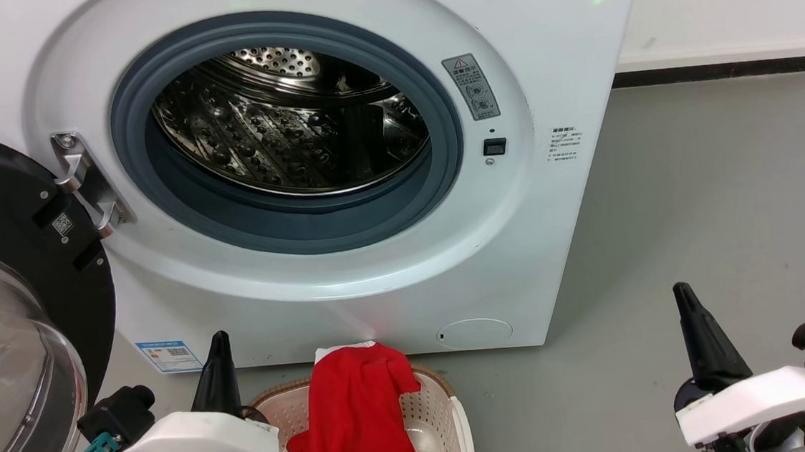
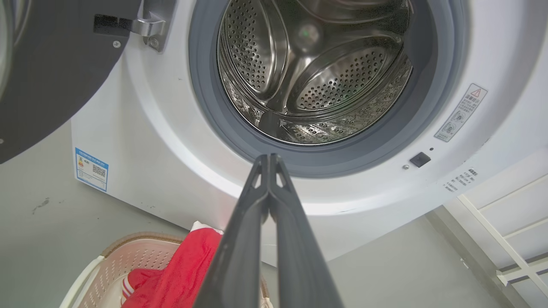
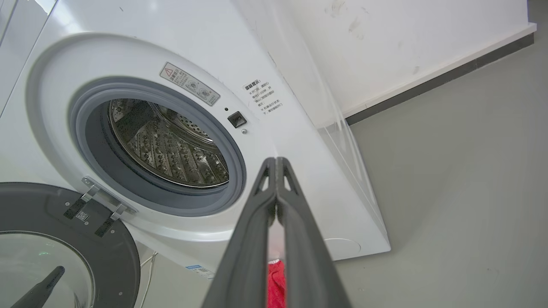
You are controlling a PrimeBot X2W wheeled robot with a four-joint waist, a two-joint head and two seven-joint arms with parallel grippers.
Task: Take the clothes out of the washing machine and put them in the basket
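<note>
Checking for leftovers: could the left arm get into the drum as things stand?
Probably yes: the door is swung wide open, nothing blocks the drum, and the left claw, shut and empty, points toward it.

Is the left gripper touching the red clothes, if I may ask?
Apart. The head view shows bare basket rim between the left gripper and the clothes.

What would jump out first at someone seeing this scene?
The white washing machine looms at the top of the head view, its door swung open at left and the shiny steel drum exposed. Below it, bright red clothes drape over the basket on the floor, between the left gripper and right gripper, both shut.
</note>
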